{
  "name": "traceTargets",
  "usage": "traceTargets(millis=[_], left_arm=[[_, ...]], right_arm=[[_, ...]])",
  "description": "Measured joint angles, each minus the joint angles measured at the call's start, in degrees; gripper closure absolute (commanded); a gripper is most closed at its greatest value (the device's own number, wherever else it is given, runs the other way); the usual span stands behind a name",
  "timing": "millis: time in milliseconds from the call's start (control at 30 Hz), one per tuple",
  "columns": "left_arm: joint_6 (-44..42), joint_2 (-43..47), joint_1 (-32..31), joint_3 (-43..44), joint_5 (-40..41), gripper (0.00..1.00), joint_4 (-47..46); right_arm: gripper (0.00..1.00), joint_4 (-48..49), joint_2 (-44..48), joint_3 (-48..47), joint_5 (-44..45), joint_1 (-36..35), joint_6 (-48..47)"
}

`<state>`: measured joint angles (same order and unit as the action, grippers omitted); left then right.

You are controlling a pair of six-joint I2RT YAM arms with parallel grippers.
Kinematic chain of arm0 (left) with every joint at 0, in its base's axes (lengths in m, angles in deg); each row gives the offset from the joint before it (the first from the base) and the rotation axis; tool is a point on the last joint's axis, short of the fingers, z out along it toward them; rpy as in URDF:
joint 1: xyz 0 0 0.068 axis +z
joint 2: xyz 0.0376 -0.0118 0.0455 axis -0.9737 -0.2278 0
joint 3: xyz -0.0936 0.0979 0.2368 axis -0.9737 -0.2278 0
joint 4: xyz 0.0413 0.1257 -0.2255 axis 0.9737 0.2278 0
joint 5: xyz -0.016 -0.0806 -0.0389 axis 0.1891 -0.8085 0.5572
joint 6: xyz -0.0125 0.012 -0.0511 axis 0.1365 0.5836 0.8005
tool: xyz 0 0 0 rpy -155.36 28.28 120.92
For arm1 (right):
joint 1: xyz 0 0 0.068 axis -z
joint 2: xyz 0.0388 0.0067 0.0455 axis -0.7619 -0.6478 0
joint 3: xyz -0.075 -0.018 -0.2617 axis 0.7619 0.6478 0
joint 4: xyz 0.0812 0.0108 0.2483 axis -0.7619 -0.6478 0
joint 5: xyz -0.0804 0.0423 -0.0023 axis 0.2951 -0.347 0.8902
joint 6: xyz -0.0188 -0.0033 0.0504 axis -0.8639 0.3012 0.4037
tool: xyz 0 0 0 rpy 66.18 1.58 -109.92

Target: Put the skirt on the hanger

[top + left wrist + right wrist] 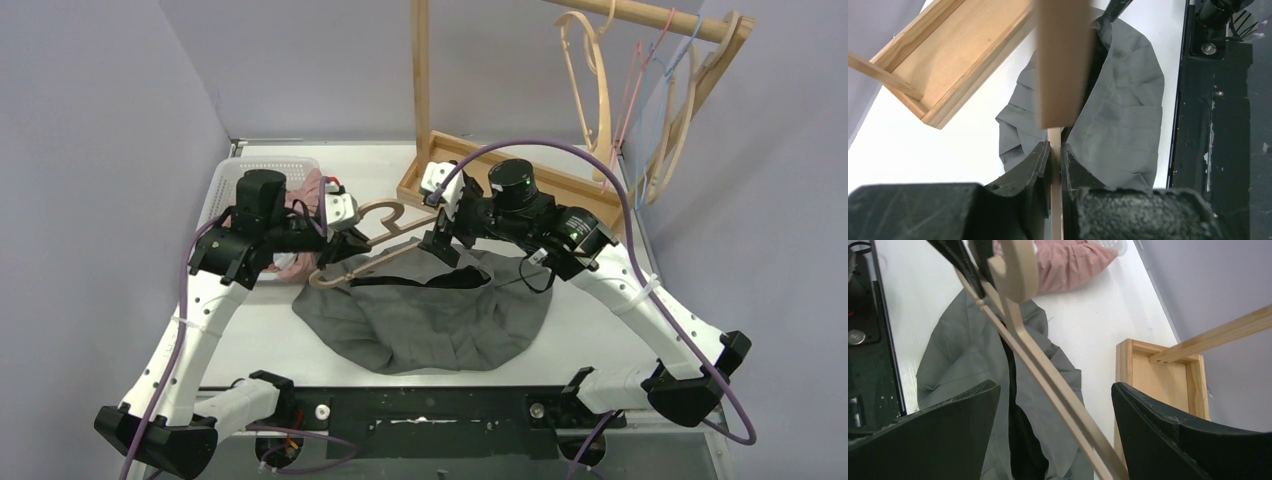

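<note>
The grey skirt [420,315] lies spread on the table between the arms, its dark waistband opening at the far edge. A wooden hanger [372,243] hovers tilted over that edge. My left gripper [347,232] is shut on the hanger near its hook; in the left wrist view the thin wood [1063,65] runs between the closed fingers [1040,160], with the skirt [1128,110] below. My right gripper [440,240] is open around the hanger's right arm; in the right wrist view the hanger [1048,375] passes between the spread fingers [948,430] without touching, above the skirt [958,355].
A white basket [245,170] with pink cloth [305,195] stands at the far left. A wooden rack base [560,180] and its upright post [421,80] stand at the back, with several hangers [600,100] on the top rail. Grey walls close both sides.
</note>
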<state>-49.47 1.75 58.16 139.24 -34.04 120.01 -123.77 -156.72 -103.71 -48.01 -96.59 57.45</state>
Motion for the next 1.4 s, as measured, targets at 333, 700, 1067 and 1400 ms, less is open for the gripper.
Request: traceTargets(millis=[333,700,1067,1400], left_arm=[[-2.1,-2.1,-1.1,0.8,0.0,1.00,3.7],[-3.1,-1.1,-1.4,1.5,-2.0,1.00,5.6],[-1.5,0.3,-1.4,2.0,-4.1,1.00,5.4],[16.0,9.1,-1.4,-7.2,2.0,0.53,-11.8]], right_arm=[[0.33,-4.1,-6.3,-8.0,-13.8,0.0,-6.9],[0.50,-5.1,-9.0,-6.4,-22.8,1.3,-7.7],[0.99,-3.9,-10.6,-6.3,-26.9,1.5,-7.1],[1.00,4.6,-2.7,5.7,-25.4,3.9,-2.7]])
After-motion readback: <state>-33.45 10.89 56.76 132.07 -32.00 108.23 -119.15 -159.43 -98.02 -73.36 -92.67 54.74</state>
